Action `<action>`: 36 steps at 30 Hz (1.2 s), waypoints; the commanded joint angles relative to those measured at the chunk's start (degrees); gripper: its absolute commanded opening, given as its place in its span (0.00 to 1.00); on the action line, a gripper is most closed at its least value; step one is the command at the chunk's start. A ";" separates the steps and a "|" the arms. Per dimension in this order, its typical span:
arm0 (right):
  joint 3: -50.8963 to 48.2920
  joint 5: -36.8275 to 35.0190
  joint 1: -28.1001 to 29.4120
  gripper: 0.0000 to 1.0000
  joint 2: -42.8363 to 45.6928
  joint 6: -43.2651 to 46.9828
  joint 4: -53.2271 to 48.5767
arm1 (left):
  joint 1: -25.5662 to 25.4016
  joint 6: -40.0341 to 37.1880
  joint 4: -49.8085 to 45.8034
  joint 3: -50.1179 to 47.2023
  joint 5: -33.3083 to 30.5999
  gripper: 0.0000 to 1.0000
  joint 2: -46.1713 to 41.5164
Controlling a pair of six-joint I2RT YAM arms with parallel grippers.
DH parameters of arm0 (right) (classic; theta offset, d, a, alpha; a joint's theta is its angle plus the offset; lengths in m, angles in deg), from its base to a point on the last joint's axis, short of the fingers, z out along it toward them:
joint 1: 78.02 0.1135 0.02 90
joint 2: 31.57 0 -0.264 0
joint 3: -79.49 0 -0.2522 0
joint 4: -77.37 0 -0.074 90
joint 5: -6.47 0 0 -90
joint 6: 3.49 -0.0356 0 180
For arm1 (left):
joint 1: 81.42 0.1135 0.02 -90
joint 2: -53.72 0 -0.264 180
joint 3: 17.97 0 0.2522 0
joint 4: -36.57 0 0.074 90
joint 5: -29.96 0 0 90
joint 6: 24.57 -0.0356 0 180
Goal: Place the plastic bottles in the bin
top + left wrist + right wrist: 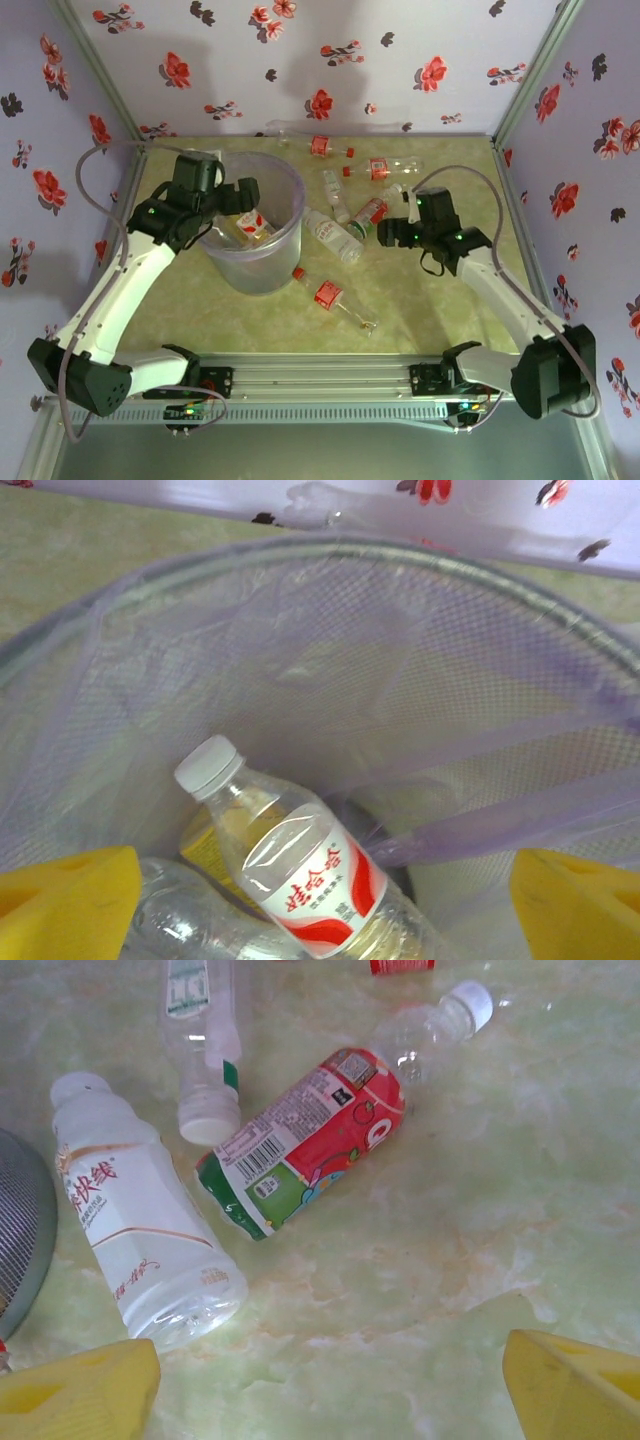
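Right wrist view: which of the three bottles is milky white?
The white bottle at the left, printed with red characters. The red-and-green-labelled bottle in the middle and the green-printed bottle at the top are clear.

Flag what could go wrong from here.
1. The right end effector hovers open over the white bottle, the red-and-green-labelled bottle and a clear bottle, which lie close together. Closing could catch two or roll one away.
2. The left end effector is open at the mouth of the bin. Pulling back might snag the rim and tip it.
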 commanded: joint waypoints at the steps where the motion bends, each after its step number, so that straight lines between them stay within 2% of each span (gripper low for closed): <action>1: 5.79 -7.16 0.25 0.89 -4.94 -5.43 -4.51 | -0.43 -0.76 3.66 2.23 1.17 0.97 -0.79; 4: 10.06 -8.94 -0.67 0.89 -10.85 -16.01 -5.46 | -0.73 -0.25 6.96 2.68 1.52 0.98 -0.93; 7: 11.70 -9.43 -1.18 0.85 -15.83 -22.16 0.16 | -1.99 -0.51 8.25 4.37 1.78 0.98 -0.14; 13: 19.25 -8.35 -2.74 0.83 -26.96 -27.88 3.31 | -5.68 -2.92 7.56 7.35 1.80 0.98 1.12; 20: 27.52 -9.80 -3.25 0.88 -39.34 -30.12 1.84 | -7.49 -5.63 6.79 8.71 1.74 0.98 1.07; 30: 33.64 -11.01 -3.38 0.82 -51.03 -30.72 1.10 | -8.23 -7.29 6.05 9.23 1.81 0.98 -0.64; 36: 33.36 -11.87 -3.48 0.72 -50.86 -30.42 1.36 | -9.09 -7.19 5.78 10.29 1.79 0.98 -0.09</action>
